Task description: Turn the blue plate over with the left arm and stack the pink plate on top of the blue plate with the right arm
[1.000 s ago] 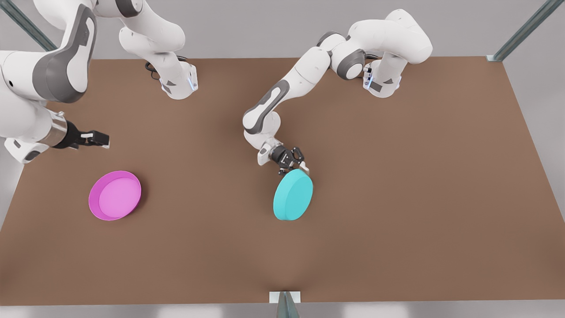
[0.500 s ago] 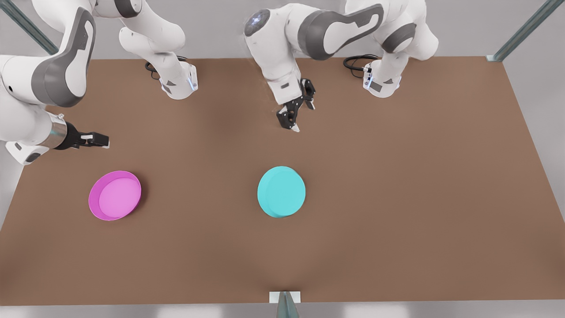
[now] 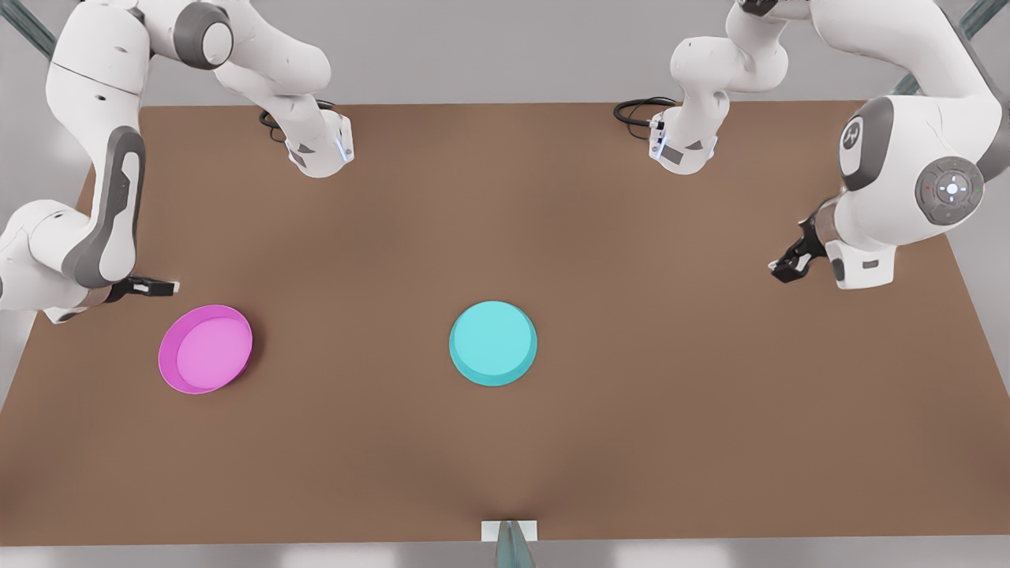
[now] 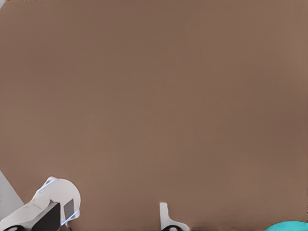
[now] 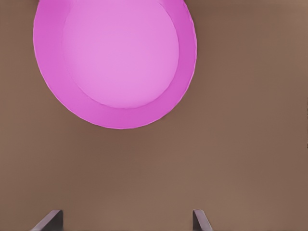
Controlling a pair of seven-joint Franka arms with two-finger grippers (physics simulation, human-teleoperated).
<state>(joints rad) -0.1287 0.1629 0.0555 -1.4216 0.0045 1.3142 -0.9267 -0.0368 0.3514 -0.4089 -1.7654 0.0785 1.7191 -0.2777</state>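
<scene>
Turquoise first: I see the blue plate lying bottom-up, mid-bench and clear of both grippers. The pink plate sits rim-up, well apart toward the front view's left. Just beyond it my right gripper hovers, fingers apart and empty. Far off at the front view's right, the left gripper waits; I cannot tell its finger state.

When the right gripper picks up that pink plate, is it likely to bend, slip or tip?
The pink plate looks like plain rigid plastic, so it probably holds its shape. Its low upright rim gives the open right gripper, beside it, an edge to pinch, though the smooth surface may slip. Held by one edge, it could sag downward. Flat-bottomed, it should slide rather than roll if pushed.
</scene>
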